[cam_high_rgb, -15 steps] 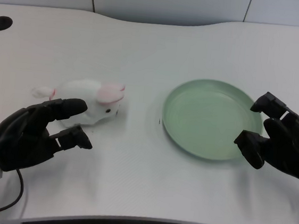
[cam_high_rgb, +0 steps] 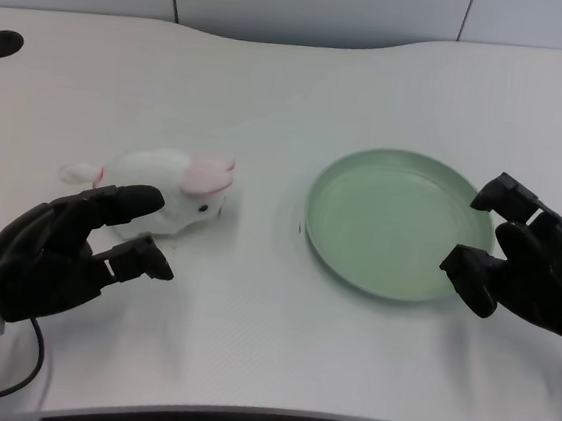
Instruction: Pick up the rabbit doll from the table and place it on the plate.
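Black left hand [cam_high_rgb: 61, 248] hovering open beside the rabbit doll [cam_high_rgb: 167, 191] — nothing gripped yet.
White plush is lying on the table, well left of the green plate [cam_high_rgb: 342, 247]; fingers are held partly open near its flank, so a shallow close is risking nudging it away — or pinching only fur.

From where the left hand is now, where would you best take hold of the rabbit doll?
Grip the rabbit doll around its soft white body, coming from its near side. It lies lengthwise, head toward the plate, and the left hand is open just beside it.
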`<state>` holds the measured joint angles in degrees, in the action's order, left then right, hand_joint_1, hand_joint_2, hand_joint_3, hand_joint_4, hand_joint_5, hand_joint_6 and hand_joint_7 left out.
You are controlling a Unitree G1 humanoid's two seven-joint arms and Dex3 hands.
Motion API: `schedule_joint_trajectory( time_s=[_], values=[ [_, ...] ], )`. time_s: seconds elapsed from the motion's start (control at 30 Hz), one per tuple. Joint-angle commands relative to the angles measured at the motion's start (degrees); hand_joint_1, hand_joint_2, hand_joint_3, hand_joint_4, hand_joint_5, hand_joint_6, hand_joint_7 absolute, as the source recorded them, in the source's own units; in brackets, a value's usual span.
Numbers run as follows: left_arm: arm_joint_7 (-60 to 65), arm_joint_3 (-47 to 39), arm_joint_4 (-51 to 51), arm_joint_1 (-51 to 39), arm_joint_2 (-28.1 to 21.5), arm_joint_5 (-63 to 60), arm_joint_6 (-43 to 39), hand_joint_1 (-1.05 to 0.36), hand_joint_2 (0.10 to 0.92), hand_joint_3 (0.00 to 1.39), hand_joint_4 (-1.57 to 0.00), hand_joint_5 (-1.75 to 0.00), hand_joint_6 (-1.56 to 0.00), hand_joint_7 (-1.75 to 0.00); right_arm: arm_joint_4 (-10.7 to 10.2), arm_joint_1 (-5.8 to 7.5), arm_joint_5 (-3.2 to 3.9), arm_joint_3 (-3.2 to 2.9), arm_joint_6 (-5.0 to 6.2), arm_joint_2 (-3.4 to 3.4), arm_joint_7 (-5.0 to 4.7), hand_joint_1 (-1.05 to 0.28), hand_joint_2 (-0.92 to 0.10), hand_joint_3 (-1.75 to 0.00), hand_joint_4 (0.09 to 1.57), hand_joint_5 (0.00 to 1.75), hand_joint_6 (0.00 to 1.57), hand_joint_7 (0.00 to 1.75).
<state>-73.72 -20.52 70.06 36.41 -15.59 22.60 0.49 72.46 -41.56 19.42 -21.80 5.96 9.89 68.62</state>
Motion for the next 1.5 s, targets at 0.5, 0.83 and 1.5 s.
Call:
schedule_joint_trajectory(
  time_s=[0.5,0.83,1.5],
  values=[
    [0.4,-0.7,-0.5,-0.5,-0.3,0.3,0.6,-0.75,0.921,0.25,-0.54,-1.19,-0.97,0.0,0.0,0.25,0.39,-0.56,-0.16,1.01,0.09,-0.55,-0.91,-0.06,1.04,1.75,0.79,1.75],
    [-0.4,-2.6,-14.4,-4.9,3.2,6.4,4.6,-0.72,0.921,0.33,-0.61,-1.03,-0.94,0.0,-0.3,0.12,0.09,-0.1,0.6,0.69,0.66,-0.57,-0.92,-0.06,1.04,1.75,0.79,1.75],
    [15.2,3.3,-38.0,-5.0,2.7,-1.4,-25.2,-0.66,0.921,0.03,-0.81,-0.21,-0.8,0.0,-0.5,0.37,-0.12,0.21,1.2,0.69,0.97,-0.57,-0.92,-0.05,1.02,1.75,0.79,1.75]
  ],
)
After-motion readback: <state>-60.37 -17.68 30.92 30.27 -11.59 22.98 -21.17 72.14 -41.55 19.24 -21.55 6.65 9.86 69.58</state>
